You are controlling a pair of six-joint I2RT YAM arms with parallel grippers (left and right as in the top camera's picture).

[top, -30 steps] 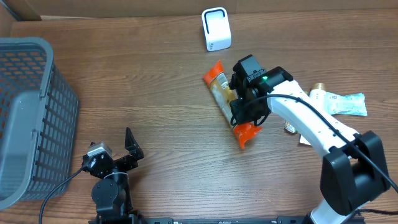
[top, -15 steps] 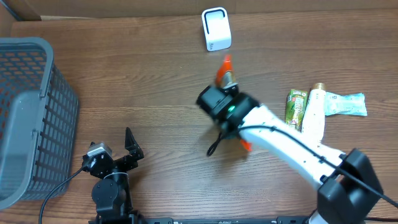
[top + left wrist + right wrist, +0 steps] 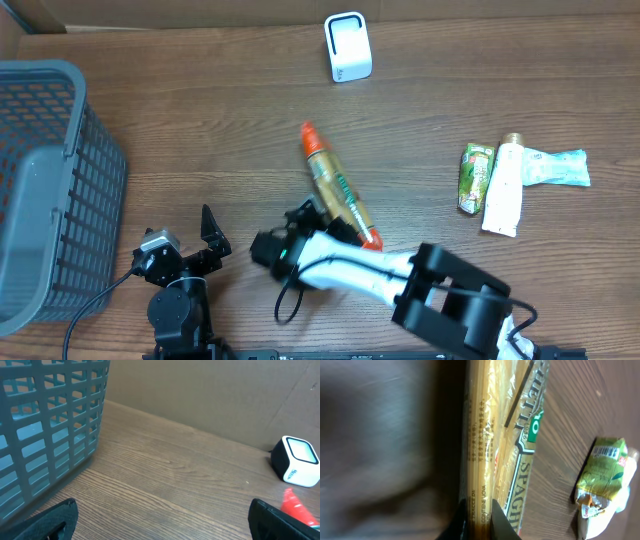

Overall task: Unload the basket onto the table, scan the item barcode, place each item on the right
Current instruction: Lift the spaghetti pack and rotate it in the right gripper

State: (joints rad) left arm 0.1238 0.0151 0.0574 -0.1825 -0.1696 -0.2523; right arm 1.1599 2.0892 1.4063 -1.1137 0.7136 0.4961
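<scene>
Spaghetti pack [image 3: 335,195] moved, lettering legible only wrist-side

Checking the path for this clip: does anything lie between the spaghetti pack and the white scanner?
Nothing visible does: only bare table separates the spaghetti pack from the scanner; the green packet and tube lie aside.
</scene>
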